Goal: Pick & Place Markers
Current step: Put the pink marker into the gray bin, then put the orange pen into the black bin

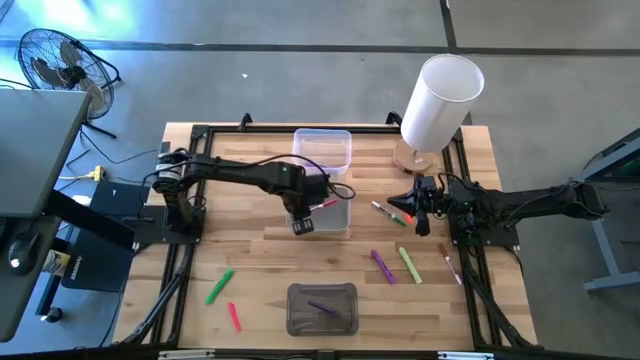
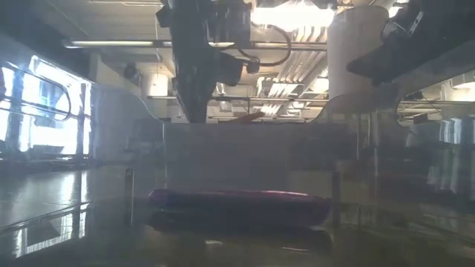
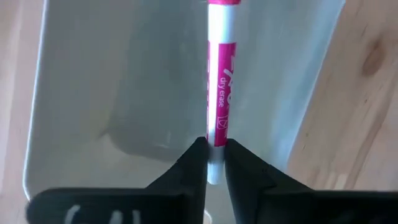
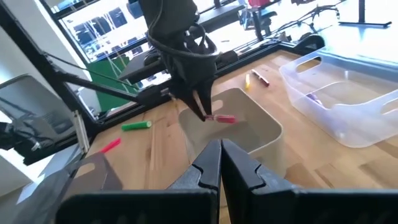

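One pink marker, a slim, smooth white-bodied stick, sits pinched by its end between the left gripper fingers over the opaque grey-beige bin. Best to part the jaws fully, keeping it inside the walls. Farther right, the right gripper waits closed by loose markers on the wooden table.

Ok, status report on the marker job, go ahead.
Left gripper pinching pink marker over grey-beige bin. Right gripper shut, empty, parked right. Nothing blocking.
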You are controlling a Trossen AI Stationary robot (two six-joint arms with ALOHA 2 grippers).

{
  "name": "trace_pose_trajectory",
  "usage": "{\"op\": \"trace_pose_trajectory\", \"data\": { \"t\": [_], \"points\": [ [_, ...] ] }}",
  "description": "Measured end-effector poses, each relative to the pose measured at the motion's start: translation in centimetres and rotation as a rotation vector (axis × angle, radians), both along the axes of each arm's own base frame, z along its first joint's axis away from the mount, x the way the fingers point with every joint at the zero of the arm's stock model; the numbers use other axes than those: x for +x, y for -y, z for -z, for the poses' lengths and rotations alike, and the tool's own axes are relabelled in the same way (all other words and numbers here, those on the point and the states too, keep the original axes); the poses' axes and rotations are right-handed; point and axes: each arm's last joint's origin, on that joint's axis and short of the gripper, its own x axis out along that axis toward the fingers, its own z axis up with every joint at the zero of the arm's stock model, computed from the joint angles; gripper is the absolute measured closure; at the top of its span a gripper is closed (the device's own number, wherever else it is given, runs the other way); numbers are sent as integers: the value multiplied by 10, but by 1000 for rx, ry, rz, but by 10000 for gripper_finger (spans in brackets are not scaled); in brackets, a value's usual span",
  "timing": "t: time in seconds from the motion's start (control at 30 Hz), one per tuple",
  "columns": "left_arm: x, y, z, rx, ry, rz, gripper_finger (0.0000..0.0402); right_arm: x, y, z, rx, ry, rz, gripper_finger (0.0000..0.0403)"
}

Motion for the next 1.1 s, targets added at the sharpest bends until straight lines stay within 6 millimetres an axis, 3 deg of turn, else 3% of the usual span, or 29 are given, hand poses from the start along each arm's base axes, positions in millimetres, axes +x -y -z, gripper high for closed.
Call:
{"op": "trace_pose_trajectory", "data": {
  "t": [0.3, 0.5, 0.7, 0.93, 1.1],
  "points": [
    [0, 0, -2, -1, -8, 15, 282, 0, 1, 0, -5, -1, 41, 403],
    [-1, 0, -36, 24, -40, 38, 282, 0, 1, 0, 16, 2, 43, 402],
    [-5, -3, -81, 121, -19, 46, 300, 0, 1, 0, 16, 2, 43, 402],
    [-9, 4, -96, 92, 16, 7, 389, 0, 1, 0, 15, 1, 43, 402],
    [-19, 22, -100, 69, -33, -24, 389, 0, 1, 0, 13, 2, 42, 402]
  ]
}}
